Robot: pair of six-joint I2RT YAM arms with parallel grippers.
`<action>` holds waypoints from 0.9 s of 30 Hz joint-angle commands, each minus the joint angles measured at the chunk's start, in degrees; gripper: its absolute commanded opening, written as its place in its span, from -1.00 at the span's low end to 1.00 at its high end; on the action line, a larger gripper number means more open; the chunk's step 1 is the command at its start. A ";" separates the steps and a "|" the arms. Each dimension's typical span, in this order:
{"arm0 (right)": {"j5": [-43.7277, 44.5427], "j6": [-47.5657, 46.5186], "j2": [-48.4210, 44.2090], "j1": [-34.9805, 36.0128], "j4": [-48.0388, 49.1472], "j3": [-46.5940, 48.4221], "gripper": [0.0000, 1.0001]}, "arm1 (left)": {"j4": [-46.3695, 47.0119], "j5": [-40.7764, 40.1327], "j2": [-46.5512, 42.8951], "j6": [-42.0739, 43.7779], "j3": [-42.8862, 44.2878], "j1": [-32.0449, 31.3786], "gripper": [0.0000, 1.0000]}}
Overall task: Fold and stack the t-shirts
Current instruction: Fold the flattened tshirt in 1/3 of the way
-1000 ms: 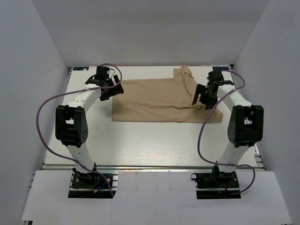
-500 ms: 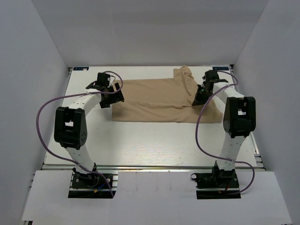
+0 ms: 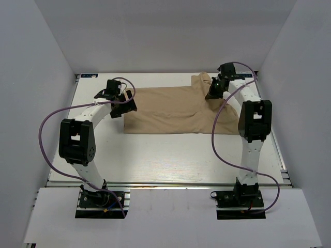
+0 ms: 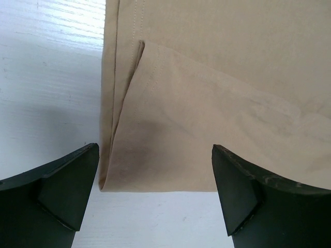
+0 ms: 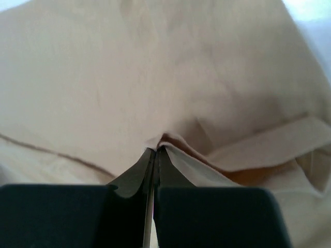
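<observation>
Your tan t-shirt (image 3: pixel 176 111) lies spread across the far half of the desk (image 3: pixel 155 155). It looks partly folded, with a layer turned in along the left edge and fabric bunched at the far right. Your right fingers (image 5: pixel 154 155) are pinched fully together on a small ridge of that bunched cloth. Your left fingers (image 3: pixel 124 107) stand wide apart at the shirt's left edge, holding nothing. By my reading the folding is only under way: more folds remain, and nothing is stacked yet.
</observation>
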 commanded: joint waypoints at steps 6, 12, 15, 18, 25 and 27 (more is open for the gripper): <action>-5.09 1.78 7.39 1.10 5.39 9.24 -0.20 | 2.00 2.44 -1.41 0.75 0.49 -0.04 1.00; -15.68 -8.16 4.68 3.03 11.29 8.54 0.07 | 3.06 5.78 -0.88 1.28 1.11 -0.04 1.00; -11.99 -8.69 -0.23 2.42 12.96 2.51 0.81 | 4.47 7.19 -0.88 1.81 0.50 -0.04 1.00; -4.80 -7.90 -6.03 1.98 13.23 -4.88 0.81 | 6.66 9.20 -1.41 2.33 0.49 -0.56 1.00; 7.10 -1.66 -18.79 -2.05 13.31 -27.04 0.81 | 10.71 15.27 3.94 2.33 1.80 -3.11 1.00; 7.63 -0.79 -20.37 -2.68 12.97 -31.86 0.81 | 10.18 15.79 7.02 2.33 2.51 -3.82 1.00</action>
